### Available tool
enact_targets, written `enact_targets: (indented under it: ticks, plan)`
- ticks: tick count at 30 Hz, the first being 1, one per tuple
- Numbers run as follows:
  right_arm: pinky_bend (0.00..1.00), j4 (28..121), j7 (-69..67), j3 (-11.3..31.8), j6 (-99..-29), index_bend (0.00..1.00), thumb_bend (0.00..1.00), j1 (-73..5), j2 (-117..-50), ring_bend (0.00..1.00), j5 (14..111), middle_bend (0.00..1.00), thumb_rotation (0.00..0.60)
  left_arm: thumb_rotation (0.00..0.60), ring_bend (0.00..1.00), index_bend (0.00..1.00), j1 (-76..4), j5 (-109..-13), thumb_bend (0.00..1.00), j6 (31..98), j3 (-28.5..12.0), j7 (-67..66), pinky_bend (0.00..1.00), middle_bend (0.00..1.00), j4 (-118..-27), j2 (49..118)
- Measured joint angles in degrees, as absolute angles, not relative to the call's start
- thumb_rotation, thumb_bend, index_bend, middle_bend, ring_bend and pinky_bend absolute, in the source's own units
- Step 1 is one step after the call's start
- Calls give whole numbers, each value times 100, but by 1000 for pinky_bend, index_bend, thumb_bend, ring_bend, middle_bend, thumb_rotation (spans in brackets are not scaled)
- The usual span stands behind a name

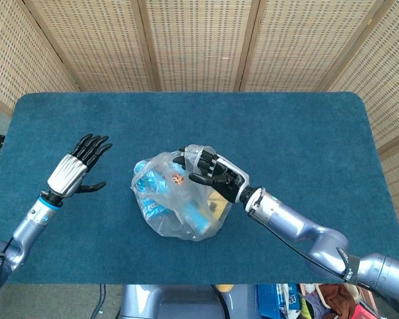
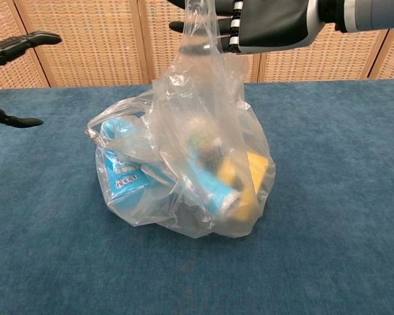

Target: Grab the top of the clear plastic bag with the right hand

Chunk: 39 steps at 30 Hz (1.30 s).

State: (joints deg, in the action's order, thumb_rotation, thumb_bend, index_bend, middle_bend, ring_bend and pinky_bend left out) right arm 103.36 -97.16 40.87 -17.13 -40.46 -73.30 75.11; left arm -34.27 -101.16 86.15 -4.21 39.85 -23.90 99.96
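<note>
A clear plastic bag (image 1: 176, 199) (image 2: 190, 164) holding blue packets and a yellow item sits mid-table on the blue cloth. My right hand (image 1: 213, 174) (image 2: 262, 23) is above the bag and grips its gathered top, which is pulled up into a taut strip (image 2: 200, 46). The bag's base rests on the cloth. My left hand (image 1: 76, 167) hovers left of the bag with its fingers spread and nothing in it; in the chest view only its fingertips (image 2: 26, 41) show at the left edge.
The table (image 1: 299, 133) is covered in blue cloth, with wicker screen panels (image 1: 199, 40) behind its far edge. Clutter lies on the floor below the table's near edge (image 1: 286, 296).
</note>
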Motion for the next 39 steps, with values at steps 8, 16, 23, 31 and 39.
enact_targets:
  ticks: [8,16,23,31,39]
  plan:
    - [0,10281,-9791,4086,-1664,223,260,-3996,-7315,139,7581,305,600,600,0,49,-3751,-10056,214,8536,-286,3912,0,0,-1872,10604]
    - [0,10269,-9850,4097,-1671,222,262,-3965,-7323,139,7622,305,600,600,0,25,-3977,-9895,216,8511,-282,3853,0,0,-1630,11049]
    - [0,10283,-9899,4112,-1679,222,261,-3949,-7301,139,7660,305,600,600,0,27,-4124,-9767,239,8417,-299,3750,0,0,-1484,11427]
    - [0,10255,-9981,4084,-1688,222,261,-3954,-7301,139,7735,305,600,600,0,68,-4287,-9614,368,8295,-280,3650,0,0,-1265,11694]
    - [0,10267,-10074,4037,-1745,222,266,-3996,-7321,139,7818,305,600,600,0,71,-4365,-9508,368,8347,-259,3524,0,0,-1230,11843]
